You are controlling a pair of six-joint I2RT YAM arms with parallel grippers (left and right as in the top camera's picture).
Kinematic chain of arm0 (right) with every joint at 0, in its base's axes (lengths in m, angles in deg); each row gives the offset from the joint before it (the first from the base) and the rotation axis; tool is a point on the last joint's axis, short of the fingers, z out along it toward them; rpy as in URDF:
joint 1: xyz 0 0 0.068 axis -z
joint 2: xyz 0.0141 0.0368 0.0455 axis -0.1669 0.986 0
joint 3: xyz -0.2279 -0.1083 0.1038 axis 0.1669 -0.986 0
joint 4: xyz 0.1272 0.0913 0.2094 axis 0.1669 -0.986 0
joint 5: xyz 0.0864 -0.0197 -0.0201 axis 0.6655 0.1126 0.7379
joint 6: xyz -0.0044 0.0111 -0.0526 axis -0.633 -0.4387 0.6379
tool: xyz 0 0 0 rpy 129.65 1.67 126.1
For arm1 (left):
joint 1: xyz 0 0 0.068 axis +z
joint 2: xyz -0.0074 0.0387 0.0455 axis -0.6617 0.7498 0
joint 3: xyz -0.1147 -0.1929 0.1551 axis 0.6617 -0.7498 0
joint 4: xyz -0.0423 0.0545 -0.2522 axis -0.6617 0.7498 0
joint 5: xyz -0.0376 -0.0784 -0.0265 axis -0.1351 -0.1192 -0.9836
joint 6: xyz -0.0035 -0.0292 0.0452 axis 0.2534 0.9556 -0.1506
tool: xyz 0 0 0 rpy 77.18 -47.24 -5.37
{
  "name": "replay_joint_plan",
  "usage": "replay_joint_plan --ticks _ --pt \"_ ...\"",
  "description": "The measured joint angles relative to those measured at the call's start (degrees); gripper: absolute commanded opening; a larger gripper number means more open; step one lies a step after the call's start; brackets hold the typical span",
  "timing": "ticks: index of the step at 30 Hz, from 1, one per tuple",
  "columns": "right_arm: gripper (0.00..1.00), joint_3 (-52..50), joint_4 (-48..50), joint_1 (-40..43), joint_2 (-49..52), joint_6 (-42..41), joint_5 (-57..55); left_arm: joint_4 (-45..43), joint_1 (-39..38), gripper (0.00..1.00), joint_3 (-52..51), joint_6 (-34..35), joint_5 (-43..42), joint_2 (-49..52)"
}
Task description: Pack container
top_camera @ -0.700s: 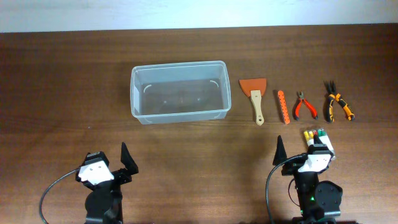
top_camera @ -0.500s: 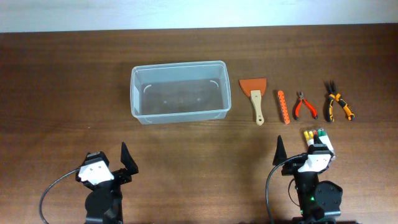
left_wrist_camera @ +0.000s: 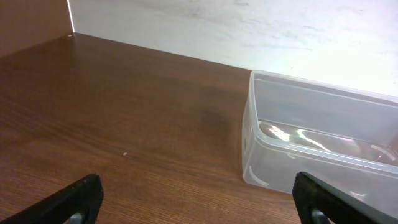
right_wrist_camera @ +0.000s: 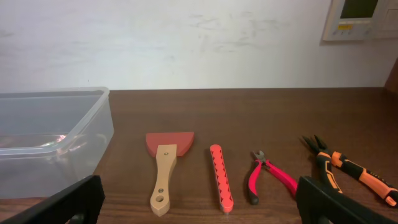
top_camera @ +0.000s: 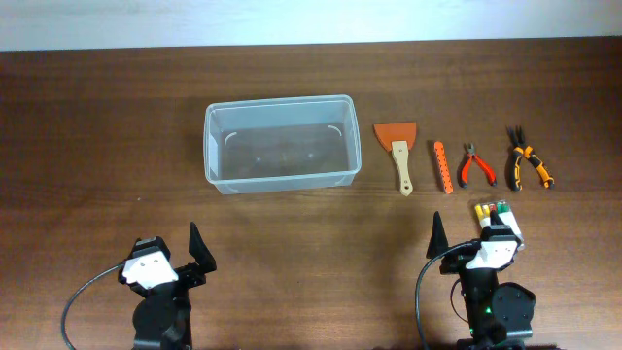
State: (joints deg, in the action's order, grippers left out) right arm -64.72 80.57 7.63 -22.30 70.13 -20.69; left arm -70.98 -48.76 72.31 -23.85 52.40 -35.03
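Plainly, you are at the very start: judging by the overhead view, nothing has been packed yet. The container (top_camera: 210, 146) stands empty on the table (top_camera: 87, 194). To its right the tools lie in a row: a scraper (top_camera: 398, 148) just beside the container, then an orange bar (top_camera: 444, 167), red pliers (top_camera: 475, 166) and, farthest from it, orange-and-black pliers (top_camera: 528, 166). A small white box of coloured bits (top_camera: 495, 210) sits nearer you than the pliers, well apart from the container. The left gripper (top_camera: 167, 255) and right gripper (top_camera: 471, 243) both hang on the near side of the container, touching nothing.

From the left wrist, you see the container's near left corner ahead and to the right. The gripper's two fingers (left_wrist_camera: 81, 194) stand spread wide at the frame's lower corners with nothing between them.

From the right wrist, the container's right end fills the left of the view, and the scraper, bar and both pliers lie in order away from it. These fingers (right_wrist_camera: 74, 198) are spread wide too, and empty.

Your next move, as I judge it, is a first pick. The right arm faces the tools, so reach forward and down over one, the scraper being closest to the container. Line the jaws across its wooden handle before closing. The tools lie flat on the table, so you will need a low approach.
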Motion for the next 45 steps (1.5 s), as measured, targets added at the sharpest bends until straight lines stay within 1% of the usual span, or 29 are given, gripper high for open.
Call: replay_joint_plan --ticks 32,36,39,42,45 --pt "0.99 0.0 0.0 0.0 0.0 0.0 0.2 0.0 0.0 0.99 0.0 0.0 0.0 0.0" --pt "0.99 -0.1 2.8 0.0 0.0 -1.8 2.0 0.0 0.0 0.99 0.0 0.0 0.0 0.0" --pt "0.99 -0.1 2.7 0.0 0.0 -2.4 2.5 0.0 0.0 0.99 0.0 0.0 0.0 0.0" --pt "0.99 1.6 2.4 0.0 0.7 -3.1 2.1 0.0 0.0 0.99 0.0 0.0 0.0 0.0" --pt "0.99 7.2 1.6 0.0 5.1 -3.3 1.3 0.0 0.0 0.99 0.0 0.0 0.0 0.0"
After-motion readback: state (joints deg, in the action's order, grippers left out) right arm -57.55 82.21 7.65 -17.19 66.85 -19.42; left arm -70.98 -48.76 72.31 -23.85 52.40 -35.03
